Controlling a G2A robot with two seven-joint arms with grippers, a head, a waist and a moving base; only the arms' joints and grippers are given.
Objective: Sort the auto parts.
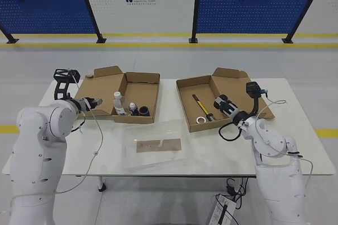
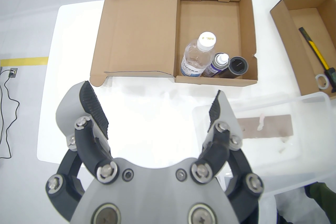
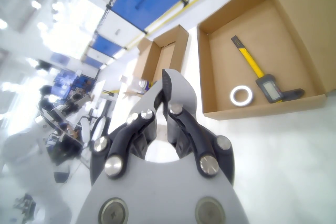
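The white table (image 1: 304, 152) carries two open cardboard boxes with a clear plastic tray (image 2: 288, 156) between them near the front edge; the left box (image 2: 136, 33) holds a water bottle (image 2: 197, 57), a spray can (image 2: 218, 64) and a black tube (image 2: 237, 66), upright and touching in a row at its near wall; the right box (image 3: 252, 33) holds a caliper (image 3: 252, 62) and a white ring (image 3: 241, 88) lying flat just beside each other; the bottle looks full, so probably the heaviest piece, smooth and slightly yielding, best taken around the body below the cap; the caliper is stiff, thin and long, likely to swing unless pinched across the bar near its display head; the can and the tube are rigid, round and apt to slip, so a grip square across the middle suits them; the ring seems light and low, best pinched across its rim; the left gripper (image 2: 152, 93) hangs above the table before the left box, tilted forward, jaws spread wide and empty; the right gripper (image 3: 165, 78) sits tilted near the right box's front corner, jaws closed together on nothing.
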